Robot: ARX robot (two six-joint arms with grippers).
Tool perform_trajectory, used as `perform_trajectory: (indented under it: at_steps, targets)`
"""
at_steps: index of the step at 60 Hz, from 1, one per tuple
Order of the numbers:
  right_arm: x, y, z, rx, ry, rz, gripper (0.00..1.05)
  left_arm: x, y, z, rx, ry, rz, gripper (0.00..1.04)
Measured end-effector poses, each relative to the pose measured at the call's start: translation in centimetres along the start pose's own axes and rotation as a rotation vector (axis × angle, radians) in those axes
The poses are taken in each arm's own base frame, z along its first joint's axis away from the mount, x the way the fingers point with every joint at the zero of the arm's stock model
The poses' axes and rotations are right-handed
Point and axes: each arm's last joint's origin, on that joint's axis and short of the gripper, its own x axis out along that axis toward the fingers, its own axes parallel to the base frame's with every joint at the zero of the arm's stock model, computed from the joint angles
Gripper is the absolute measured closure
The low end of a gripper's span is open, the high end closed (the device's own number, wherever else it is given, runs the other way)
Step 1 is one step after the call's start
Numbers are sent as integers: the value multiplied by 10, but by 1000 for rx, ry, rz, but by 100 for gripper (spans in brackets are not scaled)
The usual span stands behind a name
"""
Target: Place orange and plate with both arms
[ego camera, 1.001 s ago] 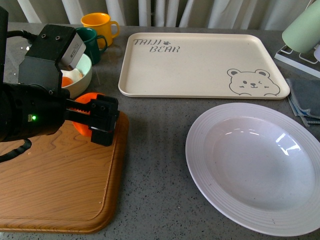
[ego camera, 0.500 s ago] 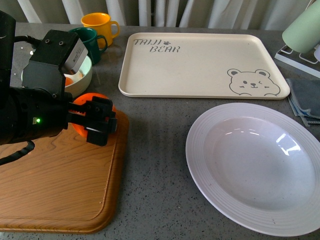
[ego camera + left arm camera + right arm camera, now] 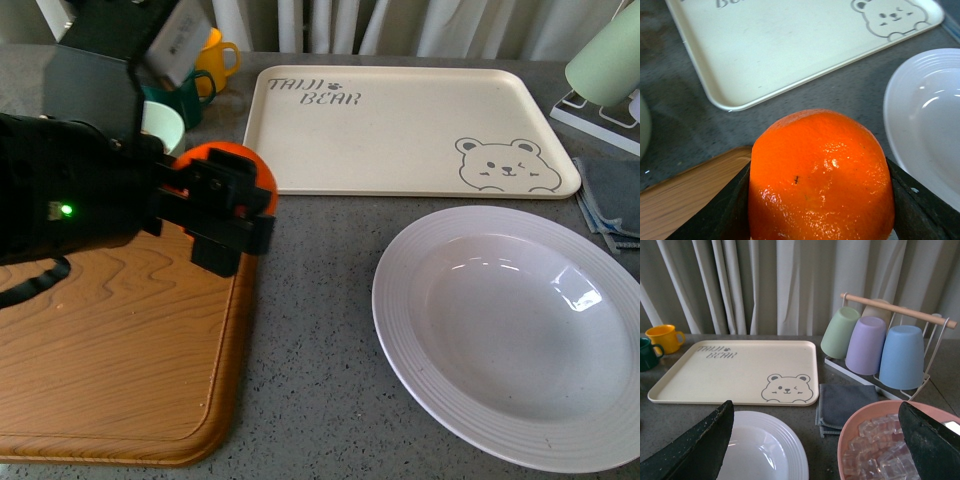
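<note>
My left gripper (image 3: 232, 210) is shut on the bright orange (image 3: 222, 162), held in the air over the right edge of the wooden board (image 3: 120, 350). In the left wrist view the orange (image 3: 820, 175) fills the space between both black fingers (image 3: 720, 215). The white ridged plate (image 3: 400, 300) lies on the grey table at the right; it also shows in the left wrist view (image 3: 900, 115) and the right wrist view (image 3: 785, 440). My right gripper (image 3: 817, 450) is open and empty, on the near side, to the right of the plate; it is out of the front view.
A cream bear tray (image 3: 400, 130) lies behind the plate. A pale green bowl (image 3: 165, 125), a dark green mug (image 3: 190, 95) and a yellow mug (image 3: 215, 55) stand at back left. A cup rack (image 3: 885, 340), grey cloth (image 3: 840, 400) and pink bowl of ice (image 3: 880, 440) are at the right.
My left gripper has lifted the orange off the board and carried it up and to the right, toward the tray and plate. The plate has not moved.
</note>
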Motion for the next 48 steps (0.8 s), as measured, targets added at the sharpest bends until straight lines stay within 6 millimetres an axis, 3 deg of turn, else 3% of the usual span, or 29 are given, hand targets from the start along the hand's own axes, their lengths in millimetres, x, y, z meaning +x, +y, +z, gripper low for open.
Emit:
perform_trajectory:
  at_steps: [22,48]
  targets:
    - [0,0,0,0,0,0,9,30,-61,11,57,2,-189,44]
    - [0,0,0,0,0,0,9,66,-90,12,59,30,-273,44]
